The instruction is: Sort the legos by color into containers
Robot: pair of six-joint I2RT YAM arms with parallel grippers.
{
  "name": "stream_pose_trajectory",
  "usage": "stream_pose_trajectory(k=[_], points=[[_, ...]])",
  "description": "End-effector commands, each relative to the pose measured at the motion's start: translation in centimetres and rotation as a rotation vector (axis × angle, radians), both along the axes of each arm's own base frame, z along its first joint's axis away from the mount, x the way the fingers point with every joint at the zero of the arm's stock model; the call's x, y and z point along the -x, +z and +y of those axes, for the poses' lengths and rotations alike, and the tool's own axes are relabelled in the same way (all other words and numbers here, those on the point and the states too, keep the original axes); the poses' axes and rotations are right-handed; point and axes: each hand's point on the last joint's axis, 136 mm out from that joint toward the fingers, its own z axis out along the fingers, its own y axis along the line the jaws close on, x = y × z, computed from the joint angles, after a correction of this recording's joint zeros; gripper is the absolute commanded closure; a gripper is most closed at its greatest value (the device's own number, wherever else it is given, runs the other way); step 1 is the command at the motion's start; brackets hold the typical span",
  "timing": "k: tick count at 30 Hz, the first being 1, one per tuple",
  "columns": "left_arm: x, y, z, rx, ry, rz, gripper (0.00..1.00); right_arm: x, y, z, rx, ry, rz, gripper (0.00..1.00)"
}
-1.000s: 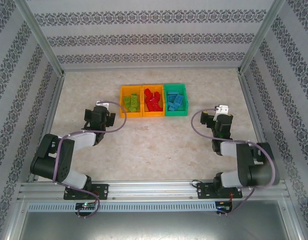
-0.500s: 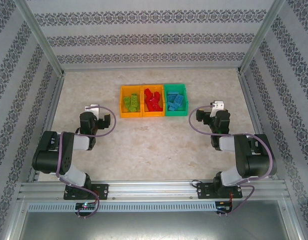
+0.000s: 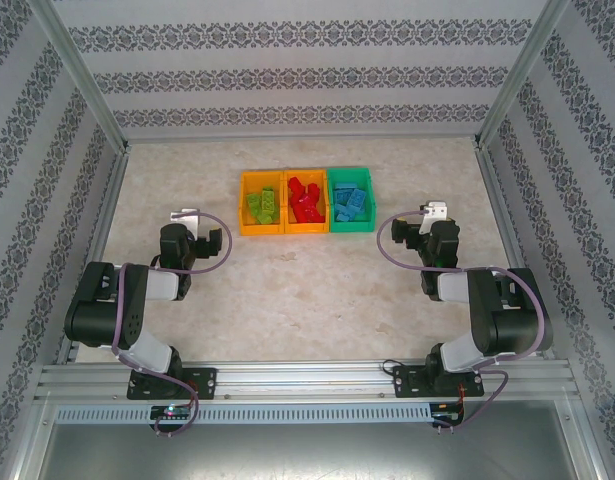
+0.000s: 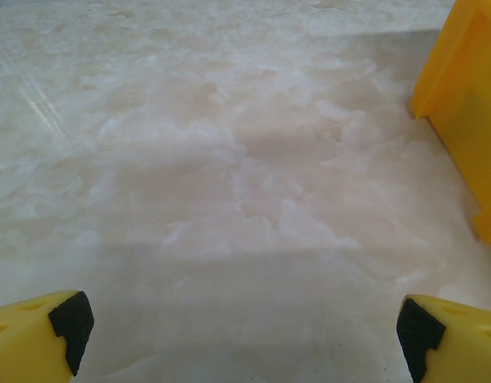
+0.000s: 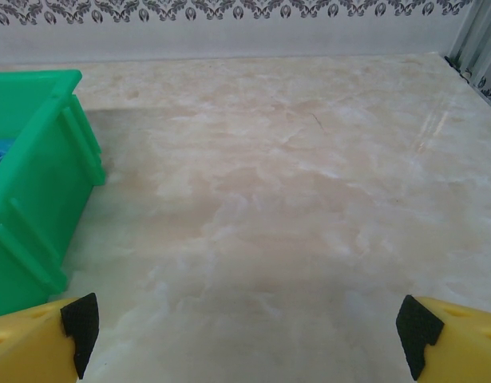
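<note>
The containers stand in a row at the far middle of the table. The left orange bin (image 3: 243,205) holds lime green legos (image 3: 264,205). The middle orange bin (image 3: 307,229) holds red legos (image 3: 305,200). The green bin (image 3: 351,227) holds blue legos (image 3: 351,202). My left gripper (image 3: 192,240) (image 4: 241,327) is open and empty, low over bare table left of the orange bin (image 4: 465,120). My right gripper (image 3: 429,233) (image 5: 245,323) is open and empty, low over the table right of the green bin (image 5: 37,183).
Marbled beige tabletop (image 3: 307,290) lies between the arms and the bins. Patterned walls and metal frame posts (image 3: 97,110) enclose the table on three sides. A metal rail (image 3: 307,375) runs along the near edge at the arm bases.
From one second ago, both arms moved only slightly; the left gripper turned nearly in place. Over the last half second nothing moved. Both grippers stayed open.
</note>
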Motion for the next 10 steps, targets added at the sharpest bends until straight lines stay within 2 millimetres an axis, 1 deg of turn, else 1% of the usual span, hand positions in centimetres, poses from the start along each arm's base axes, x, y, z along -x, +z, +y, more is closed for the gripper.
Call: stream_pose_trajectory(k=[1,10], points=[[-0.84,1.56,0.10,0.027,0.001,-0.061,0.00,-0.57,1.02,0.46,0.012,0.031,-0.034,0.02],[-0.85,1.60,0.11,0.027,0.001,-0.063,0.00,-0.56,1.00,0.56,0.029,0.021,-0.033,0.02]])
